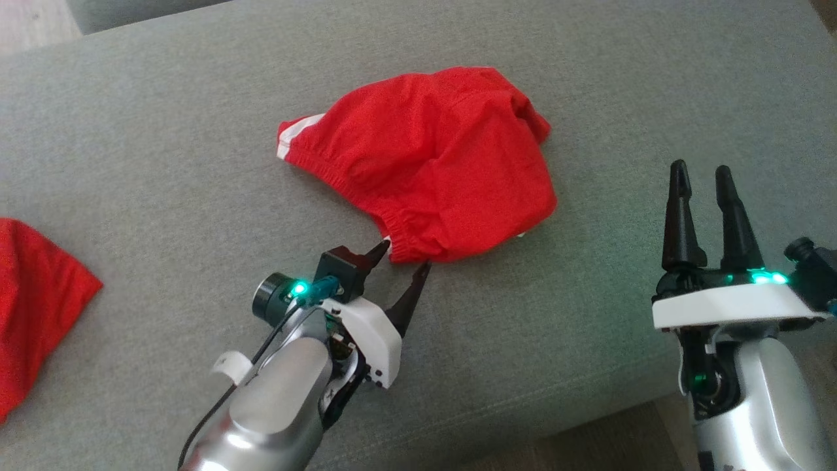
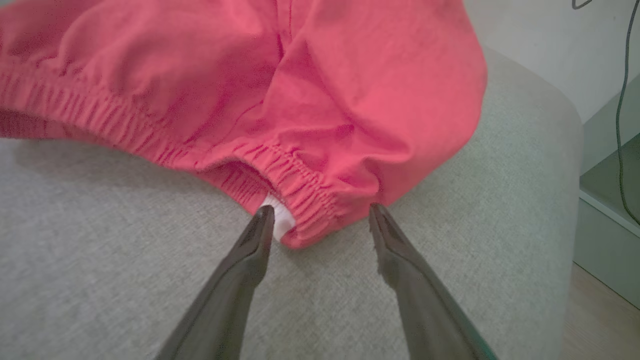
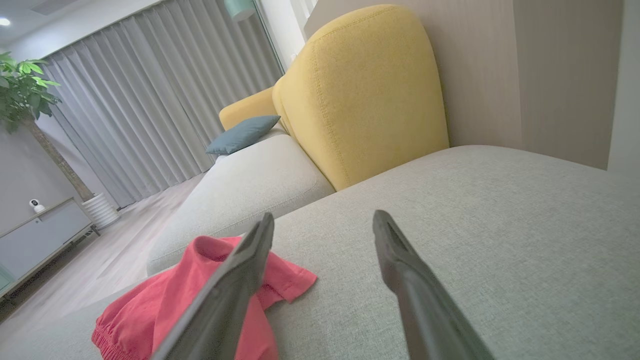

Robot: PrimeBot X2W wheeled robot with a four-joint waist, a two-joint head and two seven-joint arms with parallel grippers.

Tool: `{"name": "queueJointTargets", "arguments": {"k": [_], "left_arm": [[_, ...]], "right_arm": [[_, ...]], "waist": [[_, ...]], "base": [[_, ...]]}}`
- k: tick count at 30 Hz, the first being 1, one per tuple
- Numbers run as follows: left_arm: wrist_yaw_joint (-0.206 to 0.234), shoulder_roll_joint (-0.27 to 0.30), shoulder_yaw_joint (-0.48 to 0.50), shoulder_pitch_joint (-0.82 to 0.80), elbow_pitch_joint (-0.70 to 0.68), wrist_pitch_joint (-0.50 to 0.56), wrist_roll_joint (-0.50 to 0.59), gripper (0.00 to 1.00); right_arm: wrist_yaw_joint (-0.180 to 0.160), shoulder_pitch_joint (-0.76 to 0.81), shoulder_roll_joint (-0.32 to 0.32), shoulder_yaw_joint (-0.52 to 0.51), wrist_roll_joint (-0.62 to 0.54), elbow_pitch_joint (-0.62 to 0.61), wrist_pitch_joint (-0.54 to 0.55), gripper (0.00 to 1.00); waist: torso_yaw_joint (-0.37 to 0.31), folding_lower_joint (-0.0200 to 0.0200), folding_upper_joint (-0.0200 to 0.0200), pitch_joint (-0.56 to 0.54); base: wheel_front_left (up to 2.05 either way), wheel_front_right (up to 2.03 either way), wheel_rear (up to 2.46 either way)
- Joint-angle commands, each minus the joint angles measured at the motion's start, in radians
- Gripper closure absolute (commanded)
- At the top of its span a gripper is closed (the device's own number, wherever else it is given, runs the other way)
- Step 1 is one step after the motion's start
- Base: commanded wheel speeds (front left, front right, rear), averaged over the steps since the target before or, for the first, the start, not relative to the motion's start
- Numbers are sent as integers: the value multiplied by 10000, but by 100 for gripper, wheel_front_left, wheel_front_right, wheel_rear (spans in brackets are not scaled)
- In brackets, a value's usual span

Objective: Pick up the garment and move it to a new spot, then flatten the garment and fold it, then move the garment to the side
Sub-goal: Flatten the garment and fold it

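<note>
Red shorts [image 1: 431,163] lie bunched mid grey sofa cushion [image 1: 163,131], elastic waistband facing 7 o'clock. Left gripper [image 1: 404,255] sits at the shorts' 6 o'clock, fingers spread, tips straddling the waistband corner. Right gripper [image 1: 701,169] is at their 4 o'clock, well apart, fingers spread.

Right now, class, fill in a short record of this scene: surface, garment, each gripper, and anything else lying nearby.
Surface: grey sofa cushion
Garment: red garment, crumpled in a mound, elastic band along its near edge, white stripes at one end
Left gripper: left gripper open, fingertips on either side of the near corner of the band, not closed on it
Right gripper: right gripper open, over bare cushion, apart from the garment
Nearby: second red cloth at the cushion's left edge
Background: yellow backrest, blue pillow
</note>
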Motion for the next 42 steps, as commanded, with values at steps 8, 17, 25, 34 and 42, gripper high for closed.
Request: {"name": "queueJointTargets", "arguments": {"k": [8,17,25,34,42], "left_arm": [[2,41,59,-767,-54,-538,-700,100],[624,329,1677,-386,-2444,-718,-516,100],[934,745,2604,525,-3329,-720,-27,100],[978,690,2925,712,-3348,-721,270,100],[887,560,3036,747,-3236,-722,535,100]], "right_arm": [[73,-197,-36,113,-144,-186,-218,0],[73,32,-36,17,-1007,49,20,0],[73,233,-36,292,-1187,442,394,0],[73,27,-35,1054,-1319,1385,755,0],[73,-638,-35,1490,-1002,2672,1183,0]], "waist": [[-37,0,0,-173],[899,0,0,-814],[1634,0,0,-1048],[2023,0,0,-899],[2275,0,0,-699]], "base": [[0,0,0],[0,0,0],[0,0,0],[0,0,0],[0,0,0]]}}
